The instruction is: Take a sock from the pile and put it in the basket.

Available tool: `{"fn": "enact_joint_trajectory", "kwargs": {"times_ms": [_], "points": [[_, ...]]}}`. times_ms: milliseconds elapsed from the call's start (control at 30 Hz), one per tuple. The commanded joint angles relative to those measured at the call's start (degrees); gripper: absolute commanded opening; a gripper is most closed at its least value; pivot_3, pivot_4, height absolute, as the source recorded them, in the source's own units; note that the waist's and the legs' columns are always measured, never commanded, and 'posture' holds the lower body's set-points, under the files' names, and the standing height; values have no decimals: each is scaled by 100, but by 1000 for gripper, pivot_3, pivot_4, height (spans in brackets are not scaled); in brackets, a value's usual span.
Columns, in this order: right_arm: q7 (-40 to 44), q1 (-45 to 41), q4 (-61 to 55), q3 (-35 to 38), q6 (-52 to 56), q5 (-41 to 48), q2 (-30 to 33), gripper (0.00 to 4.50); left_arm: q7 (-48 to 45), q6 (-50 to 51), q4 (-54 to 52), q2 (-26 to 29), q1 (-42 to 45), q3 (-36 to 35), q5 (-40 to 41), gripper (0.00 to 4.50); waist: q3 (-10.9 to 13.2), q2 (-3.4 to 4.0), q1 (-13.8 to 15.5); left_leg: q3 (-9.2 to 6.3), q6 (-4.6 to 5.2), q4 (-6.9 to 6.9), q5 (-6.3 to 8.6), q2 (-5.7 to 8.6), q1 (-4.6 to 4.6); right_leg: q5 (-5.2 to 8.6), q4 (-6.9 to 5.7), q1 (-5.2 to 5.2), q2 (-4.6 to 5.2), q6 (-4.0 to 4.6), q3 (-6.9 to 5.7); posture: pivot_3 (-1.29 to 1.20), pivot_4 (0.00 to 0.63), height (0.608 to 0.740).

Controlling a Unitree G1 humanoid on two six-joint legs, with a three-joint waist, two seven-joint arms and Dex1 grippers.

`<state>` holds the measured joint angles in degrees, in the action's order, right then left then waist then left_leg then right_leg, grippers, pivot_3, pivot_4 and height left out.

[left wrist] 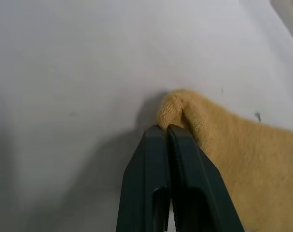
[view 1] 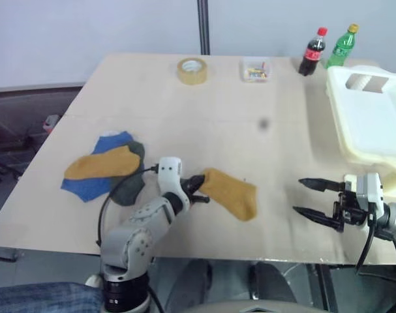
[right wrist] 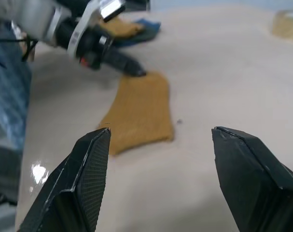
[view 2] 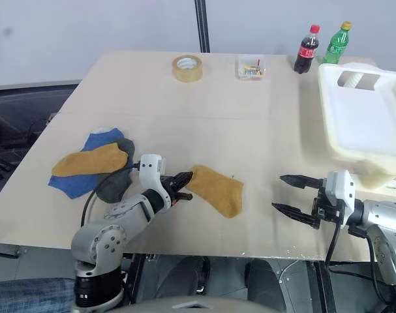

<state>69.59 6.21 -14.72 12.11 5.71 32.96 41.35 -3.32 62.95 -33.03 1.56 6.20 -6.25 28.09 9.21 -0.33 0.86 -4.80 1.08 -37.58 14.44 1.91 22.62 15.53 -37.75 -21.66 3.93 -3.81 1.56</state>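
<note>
While the left claw pinches one yellow sock on the table | away from the pile | right claw gapes empty | basket waits, far right

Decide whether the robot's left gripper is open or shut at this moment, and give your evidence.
Shut. The left gripper has its two black fingers pressed together, pinching the edge of the mustard-yellow sock, which lies on the table.
</note>
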Motion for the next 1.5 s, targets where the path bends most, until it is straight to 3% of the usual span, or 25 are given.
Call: {"fn": "enact_joint_trajectory", "kwargs": {"times_ms": [33,467,767,1100,1500], "points": [[130,-29,54,74,-192,-49,79,3475,663,121,-450,-479,-43,-26,-108,98,1,-3,-3,1,0,0,0,0,0,0,0,0,0,0,1,0,150,738],[109,107,-60,335,-118,20,270,3475,1101,-140,29,-1049,-116,193,57,98,3,-4,8,0,0,1,0,1,1,0,3,0,-4,0,-1,0,150,738],[15,721,-704,990,375,366,599,3475,1384,-673,354,-1599,-486,682,517,98,-1,-1,29,0,0,1,0,2,2,1,6,3,0,0,0,0,150,738],[328,913,-882,1530,937,860,1053,3475,1907,-1149,466,-1645,-993,1324,1091,98,-14,9,75,0,2,-1,0,7,0,1,7,7,4,0,-1,0,150,738],[554,910,-903,1323,1130,898,1067,3475,3096,-2226,144,-1736,-1559,2116,1618,98,-19,14,133,4,4,-1,2,3,0,3,11,7,3,1,3,0,150,738]]}}
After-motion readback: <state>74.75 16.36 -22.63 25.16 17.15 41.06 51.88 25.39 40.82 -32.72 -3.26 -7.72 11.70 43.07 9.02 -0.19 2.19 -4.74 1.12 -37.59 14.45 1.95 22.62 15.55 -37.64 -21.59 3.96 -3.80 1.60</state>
